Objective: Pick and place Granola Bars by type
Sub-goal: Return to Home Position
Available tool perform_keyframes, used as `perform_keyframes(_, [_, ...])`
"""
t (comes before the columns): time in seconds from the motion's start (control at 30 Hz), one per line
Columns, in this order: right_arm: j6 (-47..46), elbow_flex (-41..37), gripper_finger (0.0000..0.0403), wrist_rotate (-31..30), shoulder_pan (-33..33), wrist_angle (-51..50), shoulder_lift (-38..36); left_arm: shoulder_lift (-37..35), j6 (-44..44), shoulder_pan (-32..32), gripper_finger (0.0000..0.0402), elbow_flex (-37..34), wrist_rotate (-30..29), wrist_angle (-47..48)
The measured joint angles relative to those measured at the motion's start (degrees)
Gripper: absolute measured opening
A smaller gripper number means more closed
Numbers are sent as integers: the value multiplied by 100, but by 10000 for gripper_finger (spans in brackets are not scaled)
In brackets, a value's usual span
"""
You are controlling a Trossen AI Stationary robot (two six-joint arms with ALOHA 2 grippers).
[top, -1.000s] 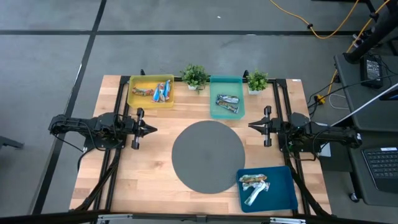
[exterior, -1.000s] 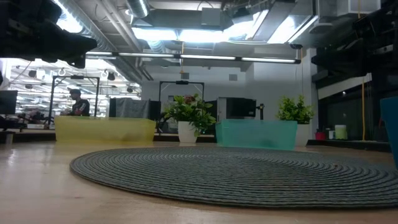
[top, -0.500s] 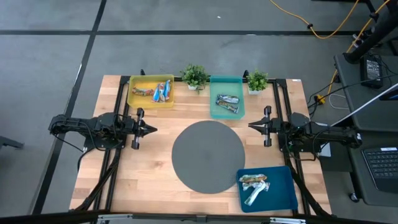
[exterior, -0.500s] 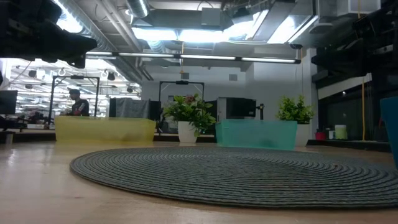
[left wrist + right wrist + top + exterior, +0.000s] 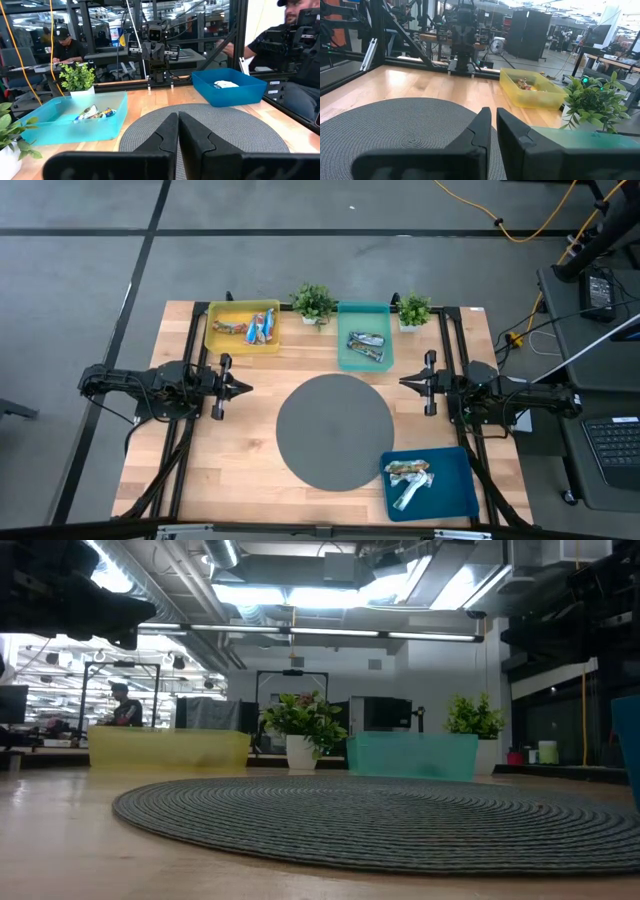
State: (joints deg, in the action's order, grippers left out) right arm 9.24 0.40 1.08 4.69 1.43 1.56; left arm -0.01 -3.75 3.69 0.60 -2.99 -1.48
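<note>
obs, high view. round grey mat (image 5: 335, 430) sits mid-table (image 5: 240, 465); all places are given from it.

- left gripper (image 5: 248, 389): just off the mat's left edge, tip pointing at the mat, above the wood. left wrist view shows its two fingers (image 5: 165, 131) pressed together, nothing between them.
- right gripper (image 5: 402, 383): just off the mat's upper right edge, tip pointing back toward the mat. right wrist view shows its fingers (image 5: 480, 125) nearly shut with a narrow gap between them, nothing held.
- yellow bin (image 5: 212, 330): beyond the mat's far-left side. holds granola bars: one with brown marks (image 5: 231, 327), blue-and-white ones (image 5: 263, 328) beside it.
- light green bin (image 5: 343, 345): just past the mat's far edge. silvery grey bars (image 5: 366, 344) inside.
- blue bin (image 5: 458, 480): touching or nearly touching the mat's near-right edge. a greenish-marked bar (image 5: 408, 469) and a pale bar (image 5: 408, 494) inside.
- two potted plants: one (image 5: 314, 302) between the yellow and light green bins, the other (image 5: 414, 309) on the light green bin's far side from it.
- no bars on the mat itself.
</note>
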Motion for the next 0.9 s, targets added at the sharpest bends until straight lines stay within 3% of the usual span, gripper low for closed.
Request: perform_keyframes(0.9, [1, -2, 34, 2, -2, -2, 0, 0, 0, 2, 7, 0, -2, 0])
